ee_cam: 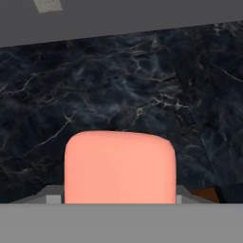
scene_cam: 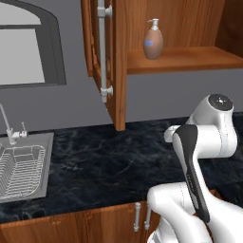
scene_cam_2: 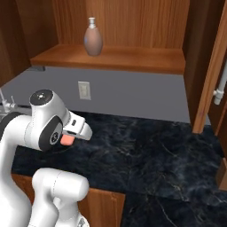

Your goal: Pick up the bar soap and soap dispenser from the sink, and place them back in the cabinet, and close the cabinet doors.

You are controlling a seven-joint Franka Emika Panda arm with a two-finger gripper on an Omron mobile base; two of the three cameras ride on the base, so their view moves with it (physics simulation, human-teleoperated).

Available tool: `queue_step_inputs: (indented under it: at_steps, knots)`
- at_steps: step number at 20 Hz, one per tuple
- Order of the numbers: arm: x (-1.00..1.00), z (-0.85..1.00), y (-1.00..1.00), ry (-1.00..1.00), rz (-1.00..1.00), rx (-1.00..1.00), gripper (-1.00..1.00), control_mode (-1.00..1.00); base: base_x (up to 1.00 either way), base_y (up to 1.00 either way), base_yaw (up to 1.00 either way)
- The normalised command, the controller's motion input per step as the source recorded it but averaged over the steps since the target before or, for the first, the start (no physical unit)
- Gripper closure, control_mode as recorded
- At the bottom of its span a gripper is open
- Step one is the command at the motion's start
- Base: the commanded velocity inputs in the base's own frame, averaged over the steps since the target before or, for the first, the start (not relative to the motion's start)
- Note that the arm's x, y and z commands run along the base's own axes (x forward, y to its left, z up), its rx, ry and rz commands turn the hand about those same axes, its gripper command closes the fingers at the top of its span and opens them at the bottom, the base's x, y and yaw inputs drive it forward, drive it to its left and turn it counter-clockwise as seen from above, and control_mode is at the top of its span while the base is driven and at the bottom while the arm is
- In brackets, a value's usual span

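Nearest, in the hand view: gripper (ee_cam: 118, 201) pinching the bar soap (ee_cam: 119, 167), a salmon-orange block with rounded corners at 6 o'clock, fingertips barely visible as grey slivers at its lower flanks. In the right base view, a sliver of the same soap (scene_cam_2: 67, 140) peeking out under the white hand at 9 o'clock, held above the dark marble worktop (scene_cam_2: 150, 150). Beyond the soap in the hand view, black veined worktop (ee_cam: 142, 95), then grey wall with a pale outlet plate (ee_cam: 48, 4) at 11 o'clock. In the left base view, arm folded at 4 o'clock over the worktop (scene_cam: 104, 166); sink (scene_cam: 35, 187) with wire rack at 8 o'clock, faucet (scene_cam: 6, 122) rising behind it at 9 o'clock. Farther back and higher, the cabinet (scene_cam: 190, 59) standing open, one of the cabinet doors (scene_cam: 105, 57) swung out edge-on at 12 o'clock, long silver handle on it. Farthest, soap dispenser (scene_cam: 153, 40) upright on the cabinet shelf at 1 o'clock, near the shelf's left end; same bottle (scene_cam_2: 93, 37) at 11 o'clock in the right base view.
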Motion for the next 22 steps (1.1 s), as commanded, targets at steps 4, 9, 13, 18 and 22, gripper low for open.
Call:
queue_step_inputs:
  at_steps: [4,9,13,18,22]
  knots:
    - [0.0,0.0,0.0,0.0,0.0,0.0,1.0,1.0,0.26,-0.16,0.0]
    - [0.0,0.0,0.0,0.0,0.0,0.0,1.0,1.0,0.05,-0.08,0.0]
    - [0.0,0.0,0.0,0.0,0.0,0.0,1.0,1.0,0.0,0.0,0.0]
    - [0.0,0.0,0.0,0.0,0.0,0.0,1.0,1.0,0.0,0.0,0.0]
    - [0.0,0.0,0.0,0.0,0.0,0.0,1.0,1.0,0.0,0.0,0.0]
